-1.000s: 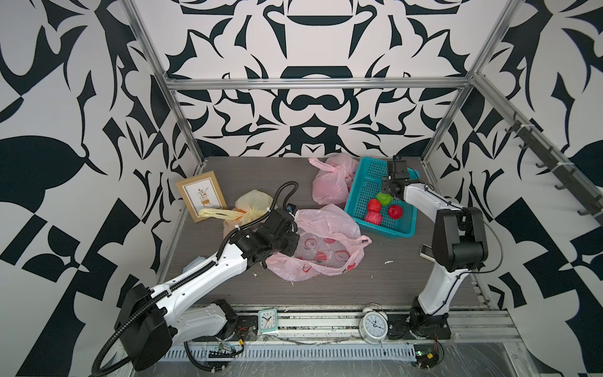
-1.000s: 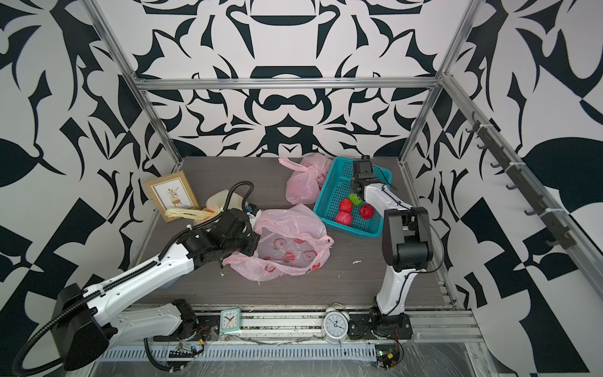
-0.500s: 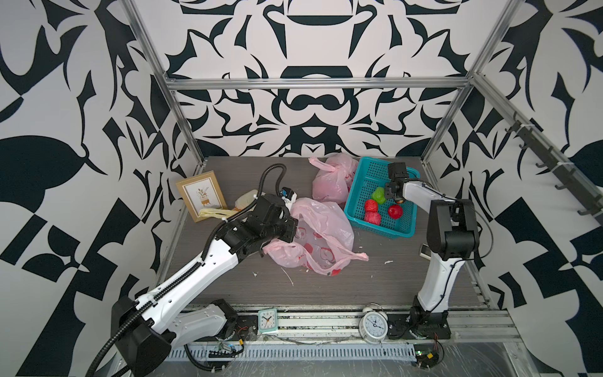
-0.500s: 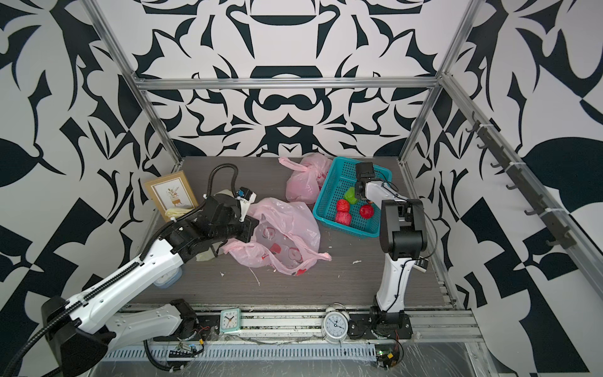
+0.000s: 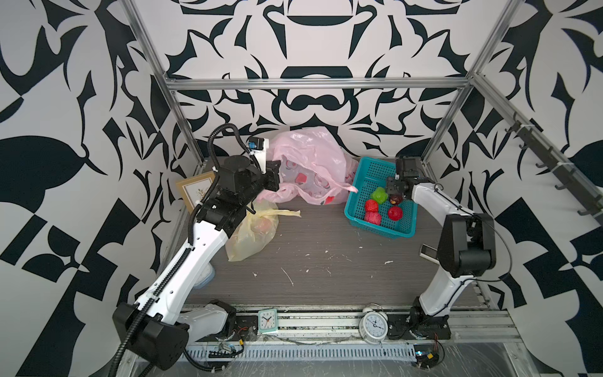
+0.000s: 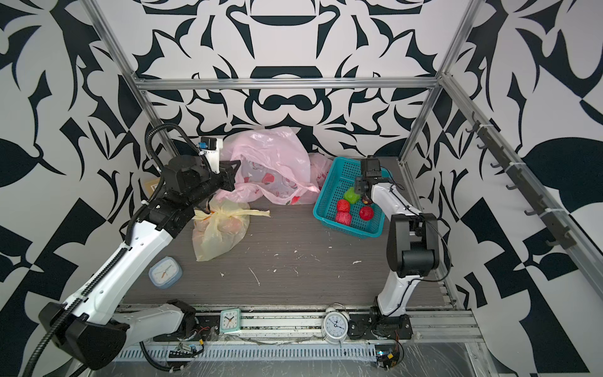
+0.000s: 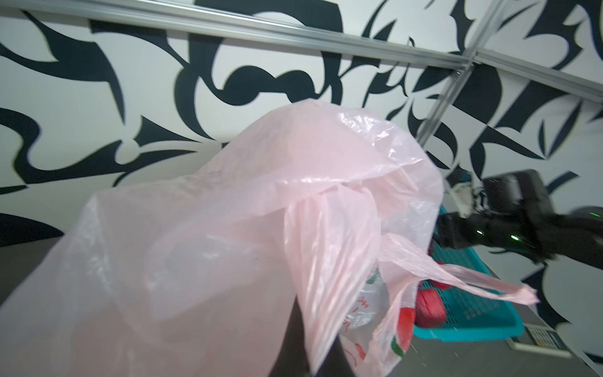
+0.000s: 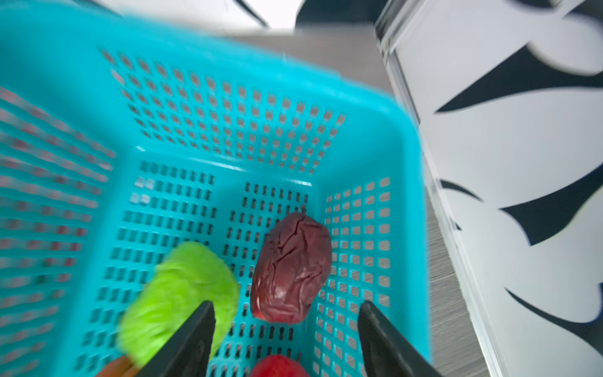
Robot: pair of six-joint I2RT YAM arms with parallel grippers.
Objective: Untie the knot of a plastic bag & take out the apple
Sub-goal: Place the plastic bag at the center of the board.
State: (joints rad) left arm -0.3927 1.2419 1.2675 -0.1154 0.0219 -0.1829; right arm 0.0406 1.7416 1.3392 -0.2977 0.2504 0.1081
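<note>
Nearest us of the bags lies the yellow one [image 5: 253, 235], knotted at the neck, with a pale round thing inside that we cannot identify through the film.

Just behind it the left gripper [image 5: 273, 178] is clamped tight on the pink bag [image 5: 306, 163] and holds it up over the far left of the table. The bag is thin translucent pink film, crumpled, with a red-and-green print. It billows upward, and one handle strap [image 5: 342, 186] hangs loose toward the basket. In the left wrist view the film [image 7: 261, 228] drapes over most of the frame. We cannot tell whether the low end touches the table, and nothing round shows inside it.

At far right sits the teal mesh basket [image 5: 375, 171]. It holds a green fuzzy fruit [image 5: 379, 195], three red fruits [image 5: 373, 217] and a dark red wrinkled apple [image 8: 292, 267]. The right gripper [image 8: 286, 306] hangs inside the basket with its jaws spread wide and nothing held. The apple lies on the mesh floor just ahead of the jaws, beside the green fruit.

Farthest back, a second pink bag [image 5: 350, 166] peeks out between the held bag and the basket.
</note>
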